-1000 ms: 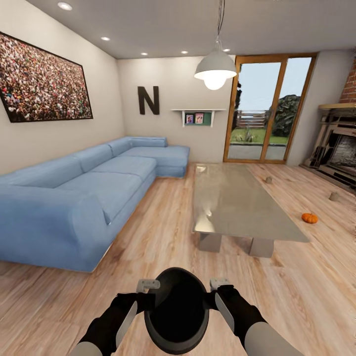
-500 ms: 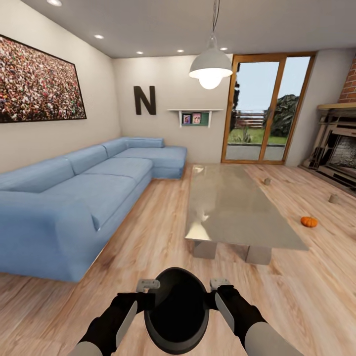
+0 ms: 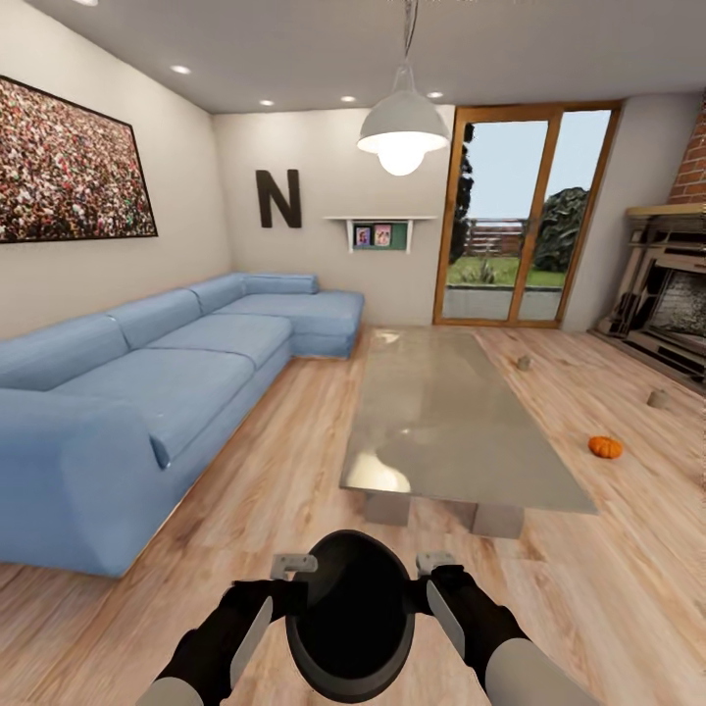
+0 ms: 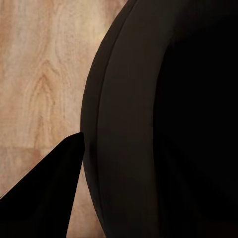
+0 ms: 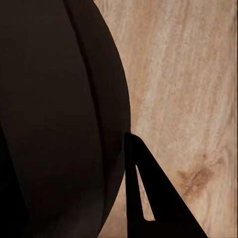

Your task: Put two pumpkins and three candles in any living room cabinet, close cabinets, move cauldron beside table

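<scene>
Head view: the left gripper (image 3: pixel 291 567) and right gripper (image 3: pixel 434 566) press on either side of the black cauldron (image 3: pixel 349 613), jaws pinching its rim, above the wooden floor (image 3: pixel 275 471). The table (image 3: pixel 441 417) stands ahead; a pumpkin (image 3: pixel 605 447) lies beyond, right.

My two forearms run out in matte black, widening to pale grey sleeves at about five and seven o'clock in the head view. Each carries a long light-grey panel along its inner side. The left gripper (image 3: pixel 293 566) and right gripper (image 3: pixel 435 564) end in small grey blocks; up close, a finger (image 5: pixel 148 198) reads as a flat black wedge.
</scene>
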Controlling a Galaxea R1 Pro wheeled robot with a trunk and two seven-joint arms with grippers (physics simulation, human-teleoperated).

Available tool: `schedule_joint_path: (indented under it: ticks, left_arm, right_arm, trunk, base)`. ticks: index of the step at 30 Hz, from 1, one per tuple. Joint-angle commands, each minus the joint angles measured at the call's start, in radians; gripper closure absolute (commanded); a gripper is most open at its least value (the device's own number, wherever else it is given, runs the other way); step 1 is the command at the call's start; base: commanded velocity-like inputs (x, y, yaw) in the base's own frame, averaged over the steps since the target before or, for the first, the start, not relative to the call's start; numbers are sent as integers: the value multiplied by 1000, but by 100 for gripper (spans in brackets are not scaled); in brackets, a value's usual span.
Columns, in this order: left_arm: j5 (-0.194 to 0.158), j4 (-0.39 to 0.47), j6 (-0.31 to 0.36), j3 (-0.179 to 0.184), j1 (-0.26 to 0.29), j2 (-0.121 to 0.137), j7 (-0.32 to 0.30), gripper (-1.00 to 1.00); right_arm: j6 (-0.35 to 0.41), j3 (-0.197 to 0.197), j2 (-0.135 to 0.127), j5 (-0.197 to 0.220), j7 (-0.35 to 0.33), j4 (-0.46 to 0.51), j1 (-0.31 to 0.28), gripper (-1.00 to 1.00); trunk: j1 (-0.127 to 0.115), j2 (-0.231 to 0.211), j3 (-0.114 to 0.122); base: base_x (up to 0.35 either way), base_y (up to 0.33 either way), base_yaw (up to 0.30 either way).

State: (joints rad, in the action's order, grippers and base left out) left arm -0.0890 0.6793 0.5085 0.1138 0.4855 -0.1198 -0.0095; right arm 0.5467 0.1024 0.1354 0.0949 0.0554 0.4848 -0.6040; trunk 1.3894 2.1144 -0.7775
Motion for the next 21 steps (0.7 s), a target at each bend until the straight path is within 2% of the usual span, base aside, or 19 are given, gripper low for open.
schedule_joint_path:
  ticks: [1, 8, 12, 21]
  left_arm:
    - [-19, 3, -31, 9, 1, 1, 4, 100]
    - [-19, 3, -31, 9, 1, 2, 4, 100]
    - [-19, 3, -31, 9, 1, 2, 3, 100]
    - [-18, 3, -31, 9, 1, 1, 4, 100]
  right_arm:
    - [5, 11, -2, 2, 8, -2, 0, 100]
    - [6, 11, -2, 2, 8, -2, 0, 100]
    - [5, 11, -2, 2, 8, -2, 0, 100]
    - [6, 11, -2, 2, 8, -2, 0, 100]
  trunk:
    - [0, 1, 0]
    - [0, 1, 5]
    - [0, 1, 5]
    - [0, 1, 5]
  base:
    - [6, -282, -71]
    - [39, -173, -99]
    - [209, -71, -8]
    - [219, -171, 0]
